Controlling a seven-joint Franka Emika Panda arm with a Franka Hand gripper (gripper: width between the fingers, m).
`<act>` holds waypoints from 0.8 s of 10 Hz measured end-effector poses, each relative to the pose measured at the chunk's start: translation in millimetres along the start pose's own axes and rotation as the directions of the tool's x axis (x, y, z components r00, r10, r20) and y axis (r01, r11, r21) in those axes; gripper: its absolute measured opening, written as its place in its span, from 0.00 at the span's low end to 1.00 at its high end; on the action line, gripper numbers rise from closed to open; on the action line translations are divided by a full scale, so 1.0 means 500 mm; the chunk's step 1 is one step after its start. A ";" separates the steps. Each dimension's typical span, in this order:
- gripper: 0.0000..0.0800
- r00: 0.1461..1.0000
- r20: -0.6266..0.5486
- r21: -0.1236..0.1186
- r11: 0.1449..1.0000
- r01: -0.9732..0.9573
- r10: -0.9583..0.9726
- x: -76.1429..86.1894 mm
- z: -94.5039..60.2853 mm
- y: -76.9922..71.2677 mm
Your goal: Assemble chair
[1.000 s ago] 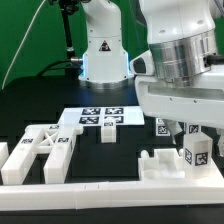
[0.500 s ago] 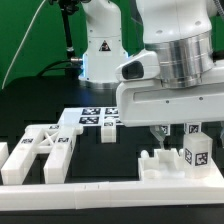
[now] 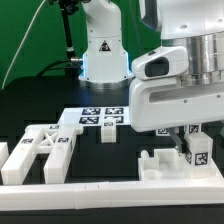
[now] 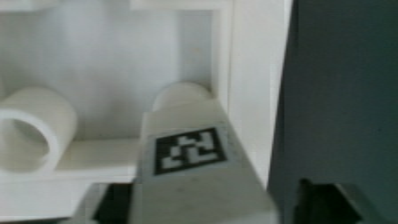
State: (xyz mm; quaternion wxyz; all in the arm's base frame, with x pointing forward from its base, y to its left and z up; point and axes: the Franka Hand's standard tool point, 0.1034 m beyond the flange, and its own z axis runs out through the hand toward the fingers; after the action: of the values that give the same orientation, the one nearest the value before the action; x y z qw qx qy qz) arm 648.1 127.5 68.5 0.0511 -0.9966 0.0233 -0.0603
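A white leg bar (image 3: 197,153) with a square tag stands upright on a blocky white chair piece (image 3: 160,165) at the exterior view's right. My gripper (image 3: 182,135) hangs just above it, fingers pointing down. In the wrist view the tagged bar (image 4: 192,150) runs between my two fingers. One finger (image 4: 116,205) is close beside it and a dark gap separates it from the other finger (image 4: 347,205). The gripper (image 4: 231,208) is open. A rounded white part (image 4: 36,125) lies beside the bar. The cross-braced frame (image 3: 40,152) lies at the exterior view's left.
The marker board (image 3: 98,117) lies on the black table behind the parts, with a small white block (image 3: 108,136) in front of it. A long low white border rail (image 3: 70,186) runs along the front. The robot's base (image 3: 100,50) stands at the back.
My gripper's body has turned and shifted slightly toward the exterior view's right above the tagged bar. The bar and the other parts have not moved.
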 end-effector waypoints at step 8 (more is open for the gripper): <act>0.37 0.488 0.061 -0.010 0.489 -0.872 0.871 -0.008 0.000 0.003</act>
State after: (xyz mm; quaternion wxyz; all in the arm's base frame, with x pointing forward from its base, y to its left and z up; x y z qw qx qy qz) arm 644.3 126.2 68.0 0.0864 -0.8489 0.5214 0.0021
